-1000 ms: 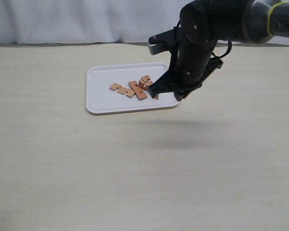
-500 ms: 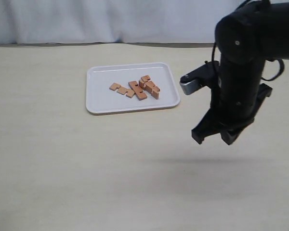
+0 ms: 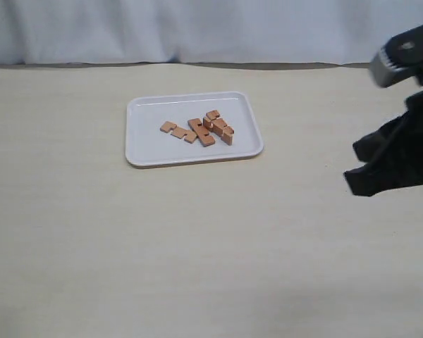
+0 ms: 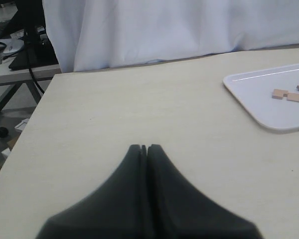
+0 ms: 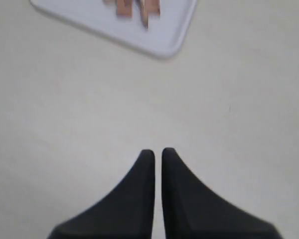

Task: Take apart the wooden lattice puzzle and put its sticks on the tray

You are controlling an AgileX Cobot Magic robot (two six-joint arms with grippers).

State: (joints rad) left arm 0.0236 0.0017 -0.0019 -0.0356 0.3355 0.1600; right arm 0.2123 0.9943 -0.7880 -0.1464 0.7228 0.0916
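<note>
Reddish-brown notched wooden sticks (image 3: 201, 129) lie loose on the white rectangular plastic tray (image 3: 148, 144); the task appears essentially complete. The right end effector (image 5: 158, 152) and left end effector (image 4: 143, 147) are both closed and empty.

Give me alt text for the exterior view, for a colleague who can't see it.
A white tray on a beige table holds a scatter of reddish-brown notched wooden sticks. The black right gripper hangs at the view's right edge, apart from the tray.
</note>
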